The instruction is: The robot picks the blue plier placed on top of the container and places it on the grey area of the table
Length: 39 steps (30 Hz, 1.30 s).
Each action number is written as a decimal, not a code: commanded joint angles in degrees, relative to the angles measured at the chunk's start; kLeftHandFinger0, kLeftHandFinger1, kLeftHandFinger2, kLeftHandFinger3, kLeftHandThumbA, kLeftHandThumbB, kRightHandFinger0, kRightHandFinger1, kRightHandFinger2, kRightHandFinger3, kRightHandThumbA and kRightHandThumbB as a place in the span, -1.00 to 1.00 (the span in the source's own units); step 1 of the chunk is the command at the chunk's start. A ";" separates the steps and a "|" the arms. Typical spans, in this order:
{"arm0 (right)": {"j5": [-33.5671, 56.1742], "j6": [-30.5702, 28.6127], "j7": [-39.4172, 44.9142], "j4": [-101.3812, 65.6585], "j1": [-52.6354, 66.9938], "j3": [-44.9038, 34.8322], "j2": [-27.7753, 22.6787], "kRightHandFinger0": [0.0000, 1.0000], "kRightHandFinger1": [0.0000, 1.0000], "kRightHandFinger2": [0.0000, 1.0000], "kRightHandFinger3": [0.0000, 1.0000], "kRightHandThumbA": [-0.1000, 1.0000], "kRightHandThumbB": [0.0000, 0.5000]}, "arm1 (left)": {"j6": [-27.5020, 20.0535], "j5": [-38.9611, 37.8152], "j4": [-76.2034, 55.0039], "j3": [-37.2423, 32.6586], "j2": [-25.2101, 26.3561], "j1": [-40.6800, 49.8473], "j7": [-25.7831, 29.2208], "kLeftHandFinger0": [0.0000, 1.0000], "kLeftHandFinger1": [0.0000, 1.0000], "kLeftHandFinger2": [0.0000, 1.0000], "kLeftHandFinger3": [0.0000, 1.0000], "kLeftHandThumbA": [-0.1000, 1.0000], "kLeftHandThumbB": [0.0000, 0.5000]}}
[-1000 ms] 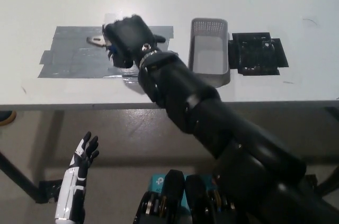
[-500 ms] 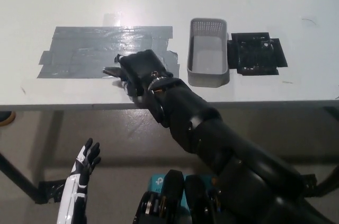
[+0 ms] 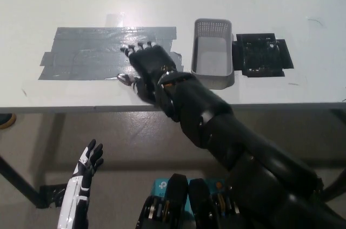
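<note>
No words to read

No text, labels, brands or nos. can be read anywhere. The table [image 3: 270, 1], grey tape [image 3: 86, 50], basket [image 3: 213, 26] & black board [image 3: 263, 54] show no letters; any marks on the board are too small to tell.

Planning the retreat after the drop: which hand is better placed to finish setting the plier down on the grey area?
Right. The black right hand is over the grey area, fingers spread, with the plier beside it. The white left hand hangs below the table.
</note>
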 commanded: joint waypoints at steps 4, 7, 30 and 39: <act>0.96 -4.17 -10.12 -3.50 -6.13 -1.88 -1.74 1.00 1.00 1.00 1.00 0.35 -0.07 | -0.21 0.37 -2.42 -0.73 0.66 -0.16 -0.11 1.00 1.00 1.00 1.00 1.00 -1.00; 1.58 -4.86 -12.09 -5.07 -7.55 -3.15 -3.04 1.00 1.00 1.00 1.00 0.62 -0.07 | -0.12 0.06 -2.61 -0.94 0.63 0.44 -0.25 1.00 1.00 1.00 1.00 1.00 -1.00; 6.53 -6.92 3.62 -65.40 4.90 -15.42 -31.73 1.00 1.00 1.00 1.00 0.74 -0.02 | 1.10 -0.04 -2.37 0.65 1.22 -4.15 0.46 1.00 1.00 1.00 1.00 1.00 -0.77; 15.52 2.51 10.48 -104.10 26.37 -28.05 -43.42 1.00 1.00 1.00 1.00 0.72 -0.24 | 2.10 -0.48 -1.14 0.12 2.39 -5.98 -1.07 1.00 1.00 1.00 1.00 1.00 -0.94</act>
